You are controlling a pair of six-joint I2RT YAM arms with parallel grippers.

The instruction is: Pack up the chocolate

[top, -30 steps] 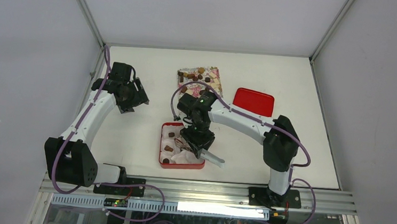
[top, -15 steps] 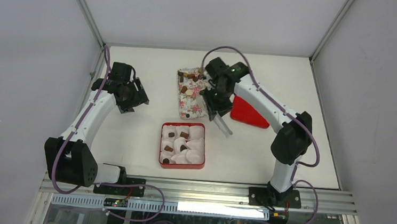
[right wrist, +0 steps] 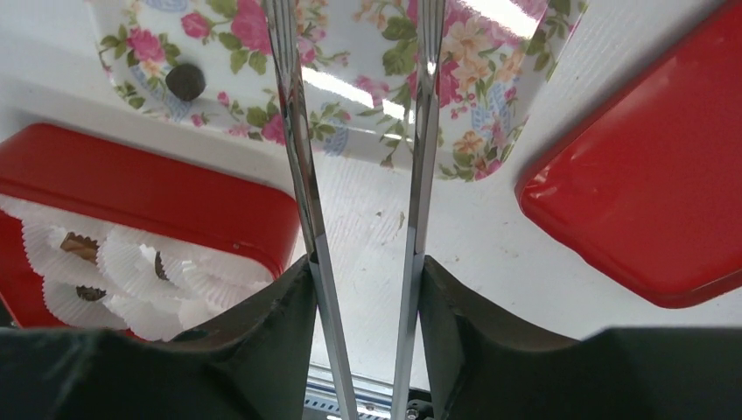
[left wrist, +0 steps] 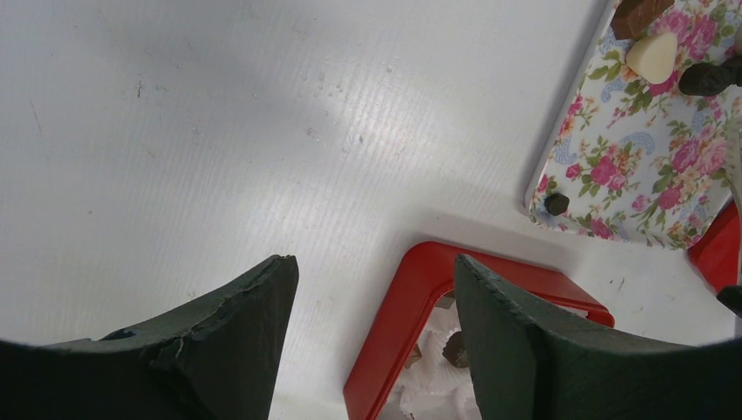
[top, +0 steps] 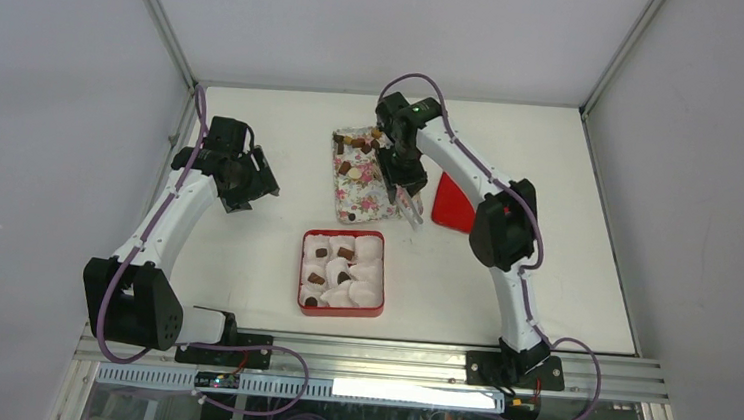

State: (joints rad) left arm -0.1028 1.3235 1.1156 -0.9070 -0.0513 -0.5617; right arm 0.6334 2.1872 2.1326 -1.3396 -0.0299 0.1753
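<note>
The chocolate (top: pixel 358 145), dark and tan pieces, lies at the far end of a floral tray (top: pixel 367 192). One dark piece (right wrist: pixel 185 80) shows in the right wrist view, a cream one (left wrist: pixel 652 57) in the left wrist view. A red box (top: pixel 340 308) with white paper cups holds a few pieces (top: pixel 317 278). My right gripper (top: pixel 400 180) is shut on metal tongs (right wrist: pixel 297 157), whose arms stand apart and empty over the tray's near right edge. My left gripper (top: pixel 250 185) is open and empty, above the table left of the tray.
A red lid (top: pixel 454 204) lies right of the floral tray, partly hidden by the right arm; it also shows in the right wrist view (right wrist: pixel 647 175). The red box's corner (left wrist: pixel 411 289) sits to the right of the left fingers.
My right arm has carried the tongs from over the red box back to the floral tray's right edge. The left arm has not moved.
</note>
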